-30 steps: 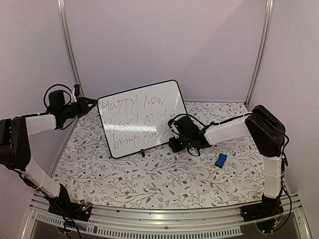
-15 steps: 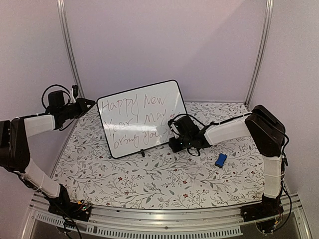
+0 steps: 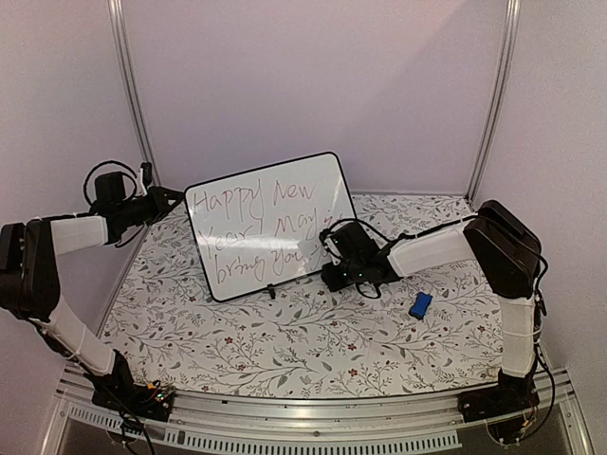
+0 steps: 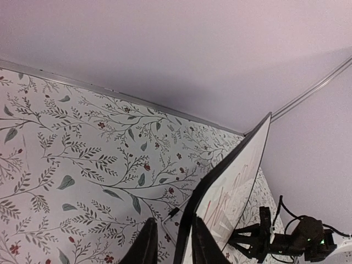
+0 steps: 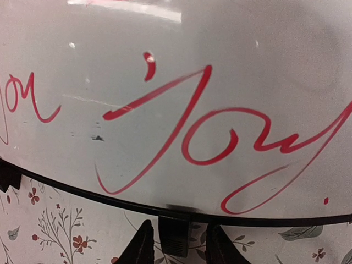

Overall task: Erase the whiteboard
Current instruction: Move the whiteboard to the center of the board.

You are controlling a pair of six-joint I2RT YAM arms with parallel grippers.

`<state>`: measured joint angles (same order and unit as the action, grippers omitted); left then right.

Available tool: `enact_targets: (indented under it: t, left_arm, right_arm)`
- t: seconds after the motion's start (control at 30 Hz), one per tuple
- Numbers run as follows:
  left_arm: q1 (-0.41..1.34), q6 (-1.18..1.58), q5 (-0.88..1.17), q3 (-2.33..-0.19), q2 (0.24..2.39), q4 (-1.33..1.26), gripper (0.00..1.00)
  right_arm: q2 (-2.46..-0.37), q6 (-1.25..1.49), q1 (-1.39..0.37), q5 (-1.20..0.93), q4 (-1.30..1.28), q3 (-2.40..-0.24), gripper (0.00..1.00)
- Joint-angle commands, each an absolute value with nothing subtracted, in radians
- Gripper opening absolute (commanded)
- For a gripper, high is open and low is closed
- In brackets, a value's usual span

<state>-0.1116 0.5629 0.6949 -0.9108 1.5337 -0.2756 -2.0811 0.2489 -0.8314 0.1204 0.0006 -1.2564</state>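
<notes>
The whiteboard [image 3: 270,223] stands tilted at the table's middle, covered in red handwriting. My left gripper [image 3: 174,199] is at its upper left edge. In the left wrist view the board's black rim [image 4: 220,170] runs between the two fingers, but that gripper [image 4: 175,242] is not shut on it. My right gripper [image 3: 332,248] is low at the board's right end. In the right wrist view the board [image 5: 176,82] fills the frame, and this gripper [image 5: 180,239] is part open around one small black foot [image 5: 174,234] under the bottom rim.
A small blue eraser block [image 3: 420,304] lies on the floral table cover [image 3: 285,332], in front of the right forearm. Pale walls close in the back and sides. A metal rail [image 3: 313,409] runs along the near edge. A thin wire leg [image 4: 173,212] sits behind the board.
The right gripper's jaws have narrowed around the board's foot. The left forearm has shifted slightly. The whiteboard and the eraser stay where they were.
</notes>
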Motion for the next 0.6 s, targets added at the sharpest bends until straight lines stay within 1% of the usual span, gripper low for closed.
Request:
enact_targets:
  t: [0.0,0.13,0.37,0.57]
  left_arm:
    - [-0.109,0.565,0.727,-0.927,1.556,-0.304,0.21]
    - [-0.103,0.575,0.742,-0.928,1.571,-0.313,0.16]
    - [-0.089,0.575,0.752,-0.925,1.569,-0.322,0.04]
    - [-0.074,0.573,0.756,-0.925,1.572,-0.323,0.00]
  right_arm:
    - [-2.097,0.254,-0.836,0.113,0.008,-1.276,0.31]
    - [-2.100,0.254,-0.836,0.112,0.007,-1.276,0.31]
    - [-2.101,0.258,-0.836,0.107,0.009,-1.279,0.31]
    - [-2.098,0.256,-0.836,0.108,0.006,-1.279,0.31]
